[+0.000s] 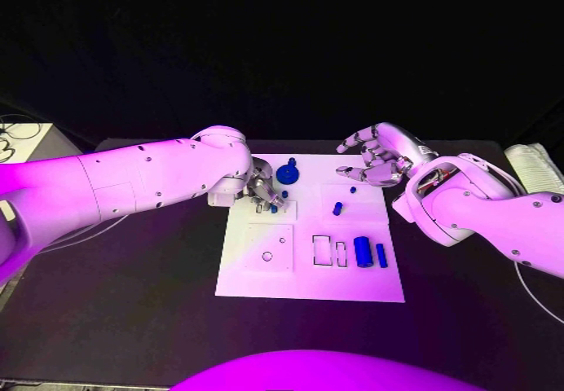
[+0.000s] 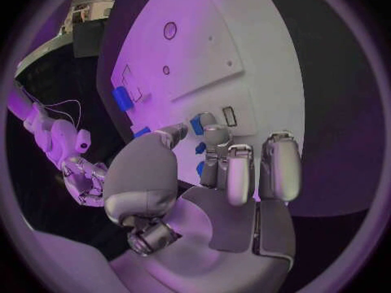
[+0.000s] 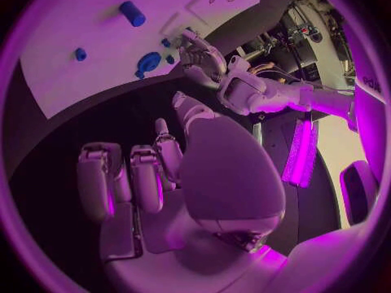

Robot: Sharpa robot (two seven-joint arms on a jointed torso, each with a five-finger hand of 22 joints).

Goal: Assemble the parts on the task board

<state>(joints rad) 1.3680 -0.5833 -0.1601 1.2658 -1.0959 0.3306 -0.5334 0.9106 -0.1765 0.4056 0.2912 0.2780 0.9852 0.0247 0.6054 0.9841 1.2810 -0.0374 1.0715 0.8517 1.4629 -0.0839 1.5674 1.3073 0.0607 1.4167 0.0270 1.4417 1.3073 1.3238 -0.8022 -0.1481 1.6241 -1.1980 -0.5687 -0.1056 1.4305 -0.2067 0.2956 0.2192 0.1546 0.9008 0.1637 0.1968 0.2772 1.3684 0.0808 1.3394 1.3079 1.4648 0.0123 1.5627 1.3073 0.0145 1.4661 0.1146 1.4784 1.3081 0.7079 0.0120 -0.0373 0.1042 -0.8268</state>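
White plastic makes up the task board [image 1: 308,281], which lies flat in the middle of the black tabletop [image 1: 117,326].

The left arm reaches in across the board's far left corner, and the left robot hand [image 1: 261,192] hovers over the board there, fingers pointing down and bunched above a few small blue parts [image 1: 274,208]. In the left wrist view the fingertips [image 2: 214,137] appear close to those small blue pieces [image 2: 197,125], with the thumb curved in beside them. Whether the left robot hand actually pinches one of them or only hovers over them, I cannot tell.

The right arm bends in from the right side, its wrist raised, and the right robot hand [image 1: 378,155] hangs above the board's far right edge with the palm turned toward the left hand. Its fingers are loosely curled and apart, and they carry nothing; the right wrist view shows the fingers [image 3: 146,179] free over the dark tabletop.

A round blue disc part [image 1: 289,173] lies on the board just beyond the left robot hand. A small blue peg [image 1: 337,208] sits near the board's middle, with a smaller blue bit [image 1: 353,190] beyond it. Toward the near right part of the board, a thick blue cylinder [image 1: 363,251] and a thin blue bar [image 1: 381,255] lie side by side, next to two outlined rectangular slots [image 1: 321,249].
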